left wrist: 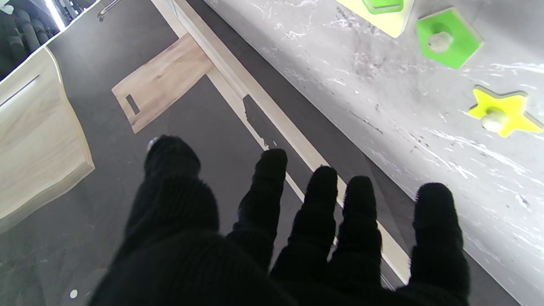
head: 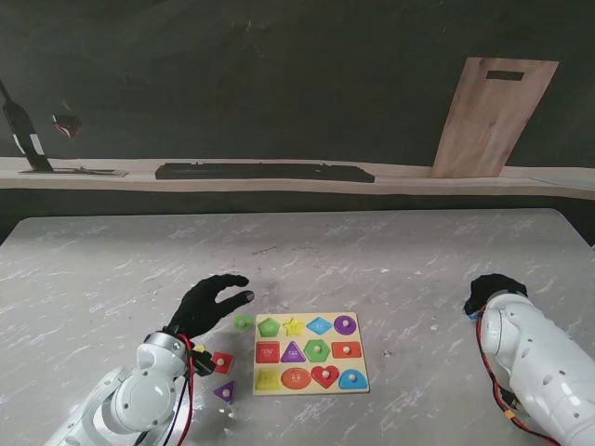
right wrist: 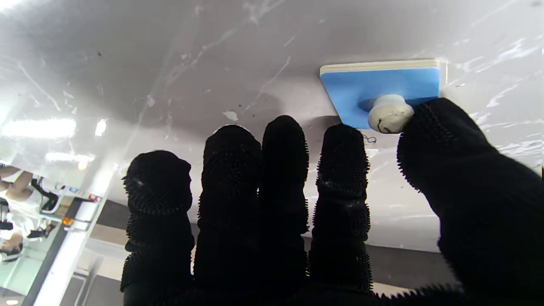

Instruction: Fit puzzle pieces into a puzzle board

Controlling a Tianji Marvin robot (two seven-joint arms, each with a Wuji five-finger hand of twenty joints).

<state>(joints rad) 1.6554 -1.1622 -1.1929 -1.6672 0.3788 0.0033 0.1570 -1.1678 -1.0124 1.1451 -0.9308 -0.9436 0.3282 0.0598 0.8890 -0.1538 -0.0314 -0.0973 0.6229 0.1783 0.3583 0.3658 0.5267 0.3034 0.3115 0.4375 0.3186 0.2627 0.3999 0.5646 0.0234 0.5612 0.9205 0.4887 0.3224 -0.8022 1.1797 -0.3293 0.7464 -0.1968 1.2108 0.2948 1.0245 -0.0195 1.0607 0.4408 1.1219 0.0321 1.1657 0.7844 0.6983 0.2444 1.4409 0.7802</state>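
Fingers spread, my left hand (head: 209,307) hovers empty beside the board (head: 310,388), ready for the green piece (head: 244,322). Right hand (head: 493,290) thumbs the blue piece's (right wrist: 382,91) knob; grasp unclear.

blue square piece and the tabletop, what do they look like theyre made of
Blue square piece: probably painted wood; a pale, layered edge shows beneath the matte blue face, and it has a whitish knob, material unclear. Tabletop: grey-white veined surface with glossy reflections, like marble or a marble-look laminate; which one cannot be told.
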